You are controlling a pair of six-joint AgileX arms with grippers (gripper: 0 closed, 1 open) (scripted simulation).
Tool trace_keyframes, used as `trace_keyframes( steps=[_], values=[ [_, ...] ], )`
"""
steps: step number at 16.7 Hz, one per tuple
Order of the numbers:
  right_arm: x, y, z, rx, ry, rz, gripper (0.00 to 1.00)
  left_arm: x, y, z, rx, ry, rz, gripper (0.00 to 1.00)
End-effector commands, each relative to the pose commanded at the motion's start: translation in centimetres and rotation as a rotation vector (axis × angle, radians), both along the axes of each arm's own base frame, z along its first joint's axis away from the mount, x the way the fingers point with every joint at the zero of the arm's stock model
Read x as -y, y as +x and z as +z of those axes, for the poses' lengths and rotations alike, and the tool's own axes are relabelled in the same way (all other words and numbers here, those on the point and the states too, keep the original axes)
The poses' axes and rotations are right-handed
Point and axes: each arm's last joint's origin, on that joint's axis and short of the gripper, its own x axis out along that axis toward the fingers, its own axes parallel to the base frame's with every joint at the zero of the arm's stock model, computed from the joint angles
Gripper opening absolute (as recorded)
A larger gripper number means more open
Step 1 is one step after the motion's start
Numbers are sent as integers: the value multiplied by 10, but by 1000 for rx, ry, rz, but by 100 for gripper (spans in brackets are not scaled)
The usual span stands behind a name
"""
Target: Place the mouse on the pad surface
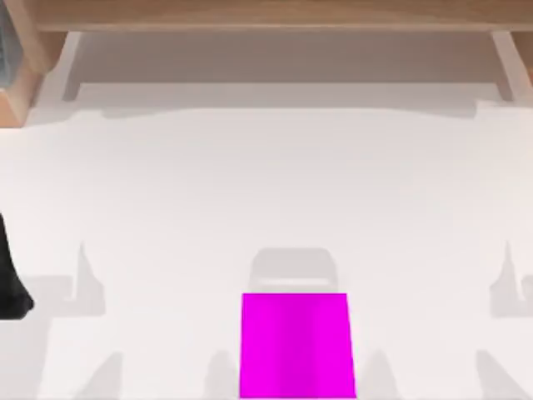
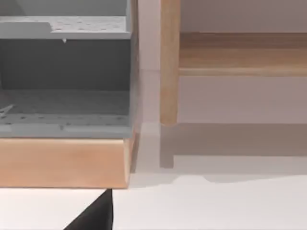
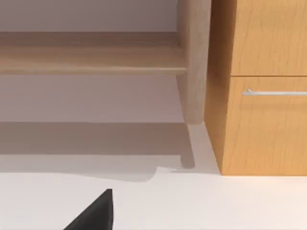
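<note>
Grippers first: you can't tell finger state on either arm. You get a black piece of the left arm (image 1: 12,279) at the top view's left edge, level with the far edge of the pad, well apart from it. Each wrist view has one black wedge at its lower edge, left gripper (image 2: 93,214) and right gripper (image 3: 93,213), both over bare white table; too little of either to read the fingers. Both arms look parked, nothing held that you can see.

Task thing: you won't find the mouse anywhere in these frames, so its place is unknown. Just beyond the pad's far edge there is a pale grey shadow-like patch (image 1: 293,271) with rounded corners, flat-looking; don't log it as the mouse.

The pad (image 1: 296,346) is a plain magenta rectangle lying flat near the front edge of the white table (image 1: 250,183), around the middle from left to right. Its surface is bare, nothing resting on it.

Further out: wooden frame (image 1: 266,17) along the back, grey shelf unit (image 2: 64,72) in the left wrist view, wooden cabinet with a metal handle (image 3: 276,92) in the right wrist view.

Progress, as a judgement: nothing done. Mouse not on pad, no grasp visible; locating, picking and placing all remain.
</note>
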Motion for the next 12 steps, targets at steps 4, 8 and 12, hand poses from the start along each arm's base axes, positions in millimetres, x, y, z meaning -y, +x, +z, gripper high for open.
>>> trace_keyframes(
  steps=[4,8,12],
  values=[
    [0,0,5,-31,4,-3,100,0,0,0,0,0,0,100],
    [1,6,29,-214,27,-16,100,0,0,0,0,0,0,100],
    [3,34,49,-571,65,-41,100,0,0,0,0,0,0,100]
  ],
)
